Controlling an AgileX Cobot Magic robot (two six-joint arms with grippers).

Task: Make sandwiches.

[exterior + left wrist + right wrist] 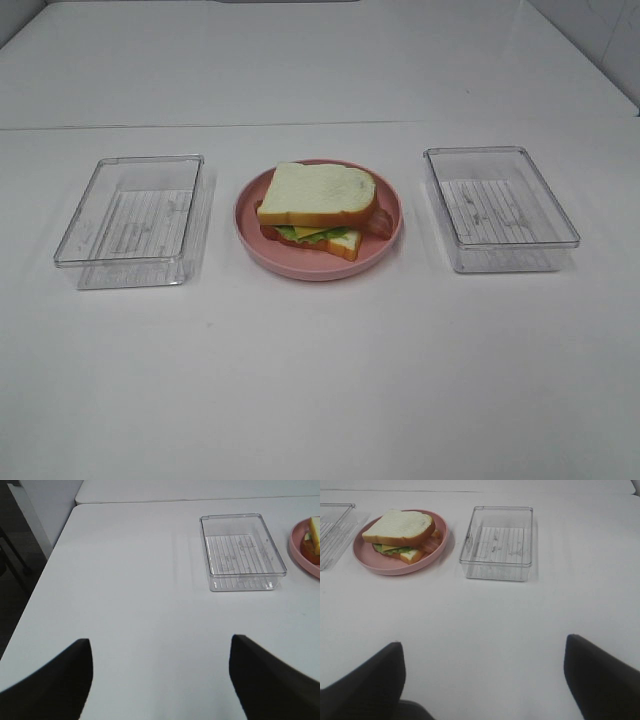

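From up high, the sandwich [318, 208] sits on a pink plate [262, 245] in the middle of the white desk [320, 380]. A clear tray [130, 210] sits at 9 o'clock from it, another tray [500, 205] at 3 o'clock.

Left wrist view: the left hand [160, 675] is spread wide, holding nothing.

Right wrist view: the right hand [482, 677] is wide too, holding nothing.

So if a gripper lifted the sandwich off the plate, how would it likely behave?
The sandwich is a loose stack, so its layers would probably slide apart. The top slice sits skewed already. Lettuce and bacon poke out at the edges and may drop onto the pink plate.
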